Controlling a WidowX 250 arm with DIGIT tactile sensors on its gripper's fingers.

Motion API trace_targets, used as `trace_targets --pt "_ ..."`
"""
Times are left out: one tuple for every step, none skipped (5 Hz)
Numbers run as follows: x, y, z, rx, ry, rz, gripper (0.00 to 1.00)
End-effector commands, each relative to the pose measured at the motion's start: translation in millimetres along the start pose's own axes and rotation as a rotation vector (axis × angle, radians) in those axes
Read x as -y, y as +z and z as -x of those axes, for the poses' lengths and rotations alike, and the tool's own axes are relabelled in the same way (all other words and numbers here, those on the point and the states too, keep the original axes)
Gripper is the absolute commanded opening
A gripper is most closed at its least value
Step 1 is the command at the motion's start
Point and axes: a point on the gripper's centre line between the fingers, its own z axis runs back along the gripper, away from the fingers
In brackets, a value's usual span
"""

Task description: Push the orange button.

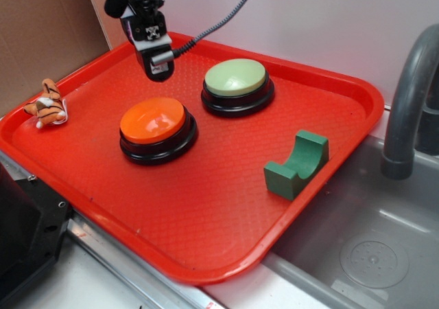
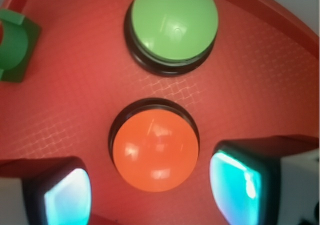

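Pincer [image 1: 159,67] raised above tray [image 1: 206,226], fingers apart, gripping nothing | orange button [image 1: 153,121] at its 6 o'clock, untouched | green button [image 1: 236,77] at 3 o'clock.

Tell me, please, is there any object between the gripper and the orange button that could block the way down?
Nothing visible blocks it. The gripper hangs above the tray, and the wrist view shows the orange button bare between its fingers. The green button, green block and tiger toy sit off to the sides.

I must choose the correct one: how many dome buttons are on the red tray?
2. The orange button lies near the tray's middle; the green button sits behind it, nearer the far rim. None seems hidden.
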Motion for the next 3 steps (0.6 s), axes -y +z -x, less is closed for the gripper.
trace_targets --pt "6 32 -6 0.051 0.017 -0.031 1.0" --pt "9 40 -4 0.07 0.021 -0.024 1.0" --pt "10 47 -2 0.076 0.009 -0.026 1.0"
